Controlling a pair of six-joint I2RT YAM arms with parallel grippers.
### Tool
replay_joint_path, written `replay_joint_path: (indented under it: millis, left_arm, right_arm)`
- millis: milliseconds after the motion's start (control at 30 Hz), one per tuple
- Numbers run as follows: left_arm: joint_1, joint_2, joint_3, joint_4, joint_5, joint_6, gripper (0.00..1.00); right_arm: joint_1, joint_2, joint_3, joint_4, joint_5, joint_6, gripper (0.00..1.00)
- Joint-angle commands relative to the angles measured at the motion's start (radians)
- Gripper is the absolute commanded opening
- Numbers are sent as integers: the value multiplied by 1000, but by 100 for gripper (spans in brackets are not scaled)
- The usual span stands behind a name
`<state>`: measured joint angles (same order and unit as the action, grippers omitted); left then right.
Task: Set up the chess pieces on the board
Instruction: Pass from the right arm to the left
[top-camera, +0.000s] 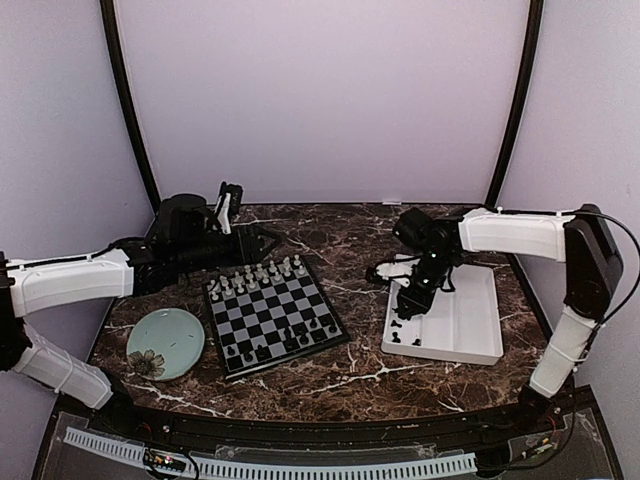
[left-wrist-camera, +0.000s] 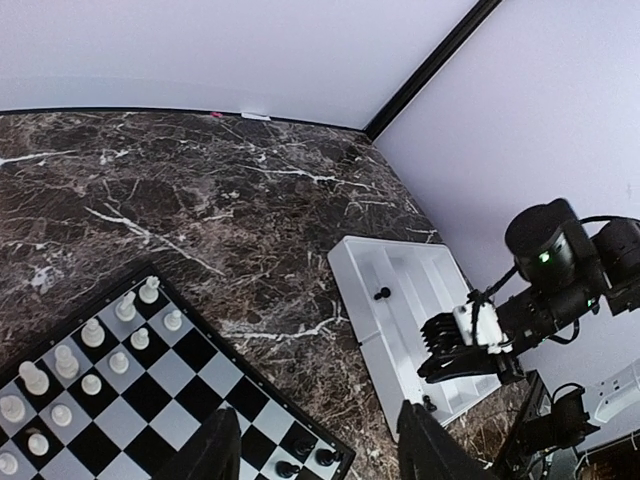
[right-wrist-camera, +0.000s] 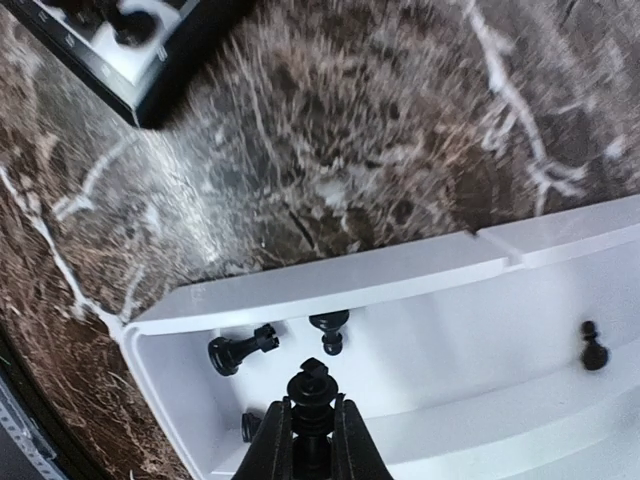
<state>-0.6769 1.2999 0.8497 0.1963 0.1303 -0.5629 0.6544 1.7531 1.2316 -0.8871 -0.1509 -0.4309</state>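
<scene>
The chessboard (top-camera: 275, 315) lies at centre left, with white pieces (top-camera: 258, 276) along its far rows and several black pieces (top-camera: 300, 335) along its near rows. My right gripper (top-camera: 405, 303) hovers over the left end of the white tray (top-camera: 470, 325). In the right wrist view this gripper (right-wrist-camera: 312, 440) is shut on an upright black piece (right-wrist-camera: 313, 385), held just above the tray floor. Loose black pieces (right-wrist-camera: 240, 348) lie in the tray nearby. My left gripper (top-camera: 262, 240) is open and empty above the table behind the board; it also shows in the left wrist view (left-wrist-camera: 320, 455).
A round pale-green plate (top-camera: 165, 343) sits left of the board. The tray (left-wrist-camera: 400, 300) holds one more black piece (left-wrist-camera: 382, 293) farther back. Dark marble table all round; curved backdrop walls close behind.
</scene>
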Motion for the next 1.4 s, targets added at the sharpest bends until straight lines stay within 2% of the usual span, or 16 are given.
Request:
replay_joint_path:
  millis: [0, 233, 433, 600, 800, 1033, 1367]
  left_arm:
    - [-7, 65, 68, 84, 139, -11, 55]
    - [-75, 238, 195, 123, 271, -51, 54]
    - [-118, 407, 341, 152, 429, -122, 54]
    - [-135, 479, 405, 190, 520, -166, 53]
    - [-138, 513, 439, 206, 564, -180, 50]
    - [-137, 534, 454, 206, 565, -188, 38]
    - [-137, 539, 441, 233, 568, -197, 10]
  right_arm:
    - [-29, -105, 74, -9, -139, -11, 8]
    - [-41, -154, 140, 62, -306, -16, 8]
    - [-38, -120, 243, 93, -416, -17, 9]
    - [-33, -98, 281, 82, -456, -28, 9]
    - [-10, -104, 274, 91, -452, -29, 9]
    - [5, -107, 273, 85, -441, -43, 10]
    - [16, -104, 274, 85, -438, -45, 10]
